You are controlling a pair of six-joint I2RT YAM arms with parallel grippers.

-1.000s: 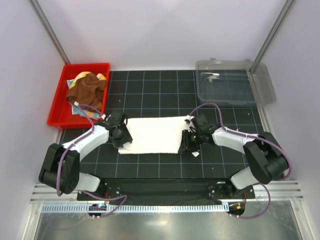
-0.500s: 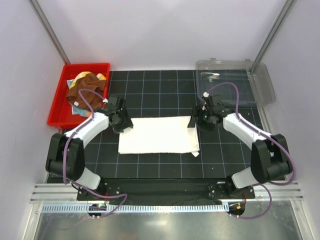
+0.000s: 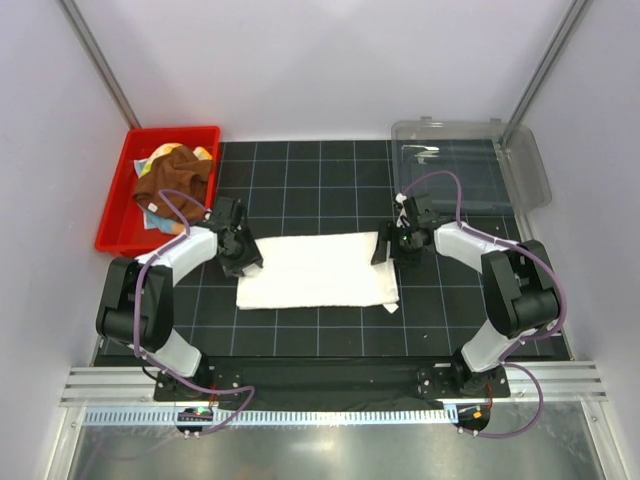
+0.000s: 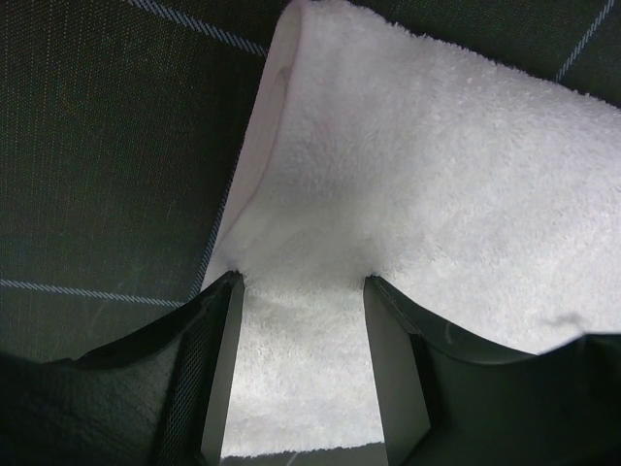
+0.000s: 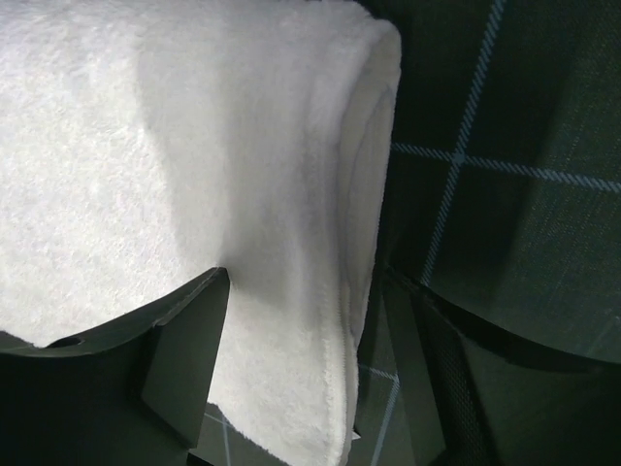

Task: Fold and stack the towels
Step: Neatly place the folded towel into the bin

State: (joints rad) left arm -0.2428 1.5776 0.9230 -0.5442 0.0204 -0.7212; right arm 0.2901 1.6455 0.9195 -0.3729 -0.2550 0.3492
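A large plain white terry towel [image 3: 318, 270] lies folded into a flat rectangle in the middle of the black gridded counter [image 3: 300, 180]. The left tool [image 3: 244, 263] and right tool [image 3: 384, 252] straddle its far corners, jaws apart, released. The likely next move is to regrip one short end and carry it across. A rust-brown towel [image 3: 176, 180] mostly hides the other towels in the red plastic tray [image 3: 118, 228].

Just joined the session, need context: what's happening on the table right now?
Both arms are working the white towel, lying folded into a flat strip on the black mat. The left tool sits at its far-left corner and the right tool at its far-right corner, each open with towel edge between its fingers. The brown towel and others wait heaped in the red bin.
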